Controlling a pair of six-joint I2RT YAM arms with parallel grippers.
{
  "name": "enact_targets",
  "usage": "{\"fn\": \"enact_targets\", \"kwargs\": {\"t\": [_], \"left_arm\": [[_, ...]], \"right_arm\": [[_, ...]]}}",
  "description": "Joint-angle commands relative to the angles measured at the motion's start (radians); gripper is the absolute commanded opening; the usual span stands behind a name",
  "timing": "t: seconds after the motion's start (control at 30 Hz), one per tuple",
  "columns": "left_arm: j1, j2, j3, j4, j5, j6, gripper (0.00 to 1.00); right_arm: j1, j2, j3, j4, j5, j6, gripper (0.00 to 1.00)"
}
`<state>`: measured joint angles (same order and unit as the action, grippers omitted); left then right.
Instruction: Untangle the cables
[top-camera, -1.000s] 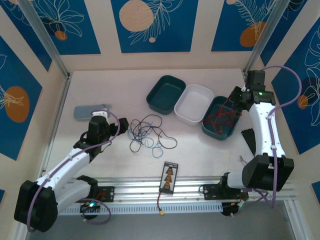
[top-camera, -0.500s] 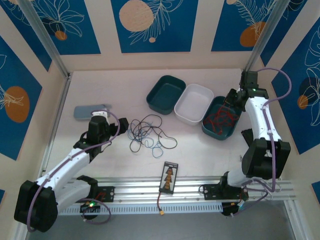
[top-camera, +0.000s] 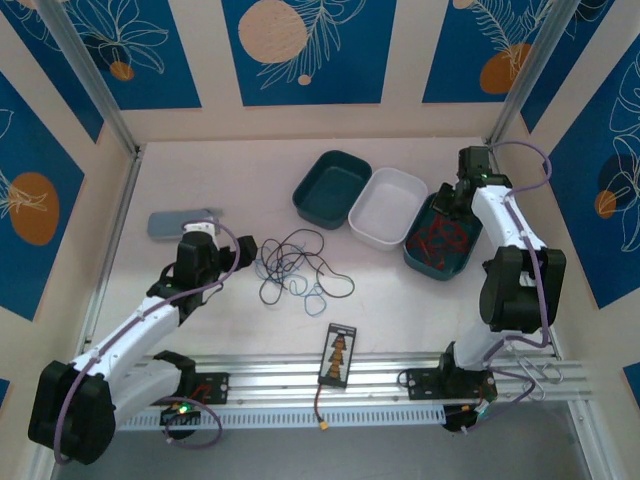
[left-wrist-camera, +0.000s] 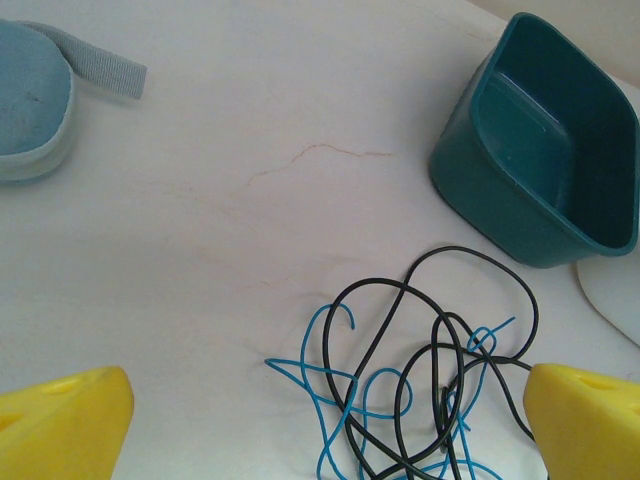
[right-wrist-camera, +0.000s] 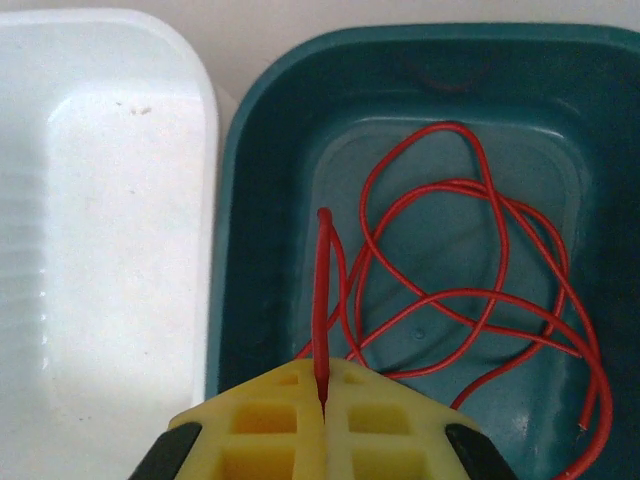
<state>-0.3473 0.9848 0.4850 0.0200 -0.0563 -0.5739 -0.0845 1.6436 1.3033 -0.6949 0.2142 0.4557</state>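
We find the right gripper (right-wrist-camera: 322, 390) pinching a red cable (right-wrist-camera: 470, 297) in the teal tray (right-wrist-camera: 262, 150); the left gripper (left-wrist-camera: 328, 415) gapes wide over black and blue cables (left-wrist-camera: 438, 350).

Bright, even light from overhead; shadows short and soft. Top view sharp. Left wrist view: table (left-wrist-camera: 200, 200) nearly washed out, left gripper (left-wrist-camera: 320, 430) tips blurred in the lower corners. Right wrist view: right gripper (right-wrist-camera: 322, 390) out of focus at bottom edge, white tray (right-wrist-camera: 100, 200) overexposed, red cable (right-wrist-camera: 470, 200) throws a faint shadow.
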Motion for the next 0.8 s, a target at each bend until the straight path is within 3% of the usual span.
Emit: {"fn": "enact_targets", "kwargs": {"t": [0.0,0.67,0.77], "left_arm": [[0.007,-0.016,0.009,-0.008,0.006,-0.007,1.0],[0.005,-0.024,0.005,-0.008,0.004,-0.008,1.0],[0.006,-0.022,0.007,-0.006,0.006,-0.01,1.0]], "right_arm": [[0.001,0.023,-0.026,0.01,0.032,0.038,0.0],[-0.023,0.085,-0.097,0.051,0.019,0.068,0.0],[-0.02,0.065,-0.093,0.044,0.019,0.066,0.08]]}}
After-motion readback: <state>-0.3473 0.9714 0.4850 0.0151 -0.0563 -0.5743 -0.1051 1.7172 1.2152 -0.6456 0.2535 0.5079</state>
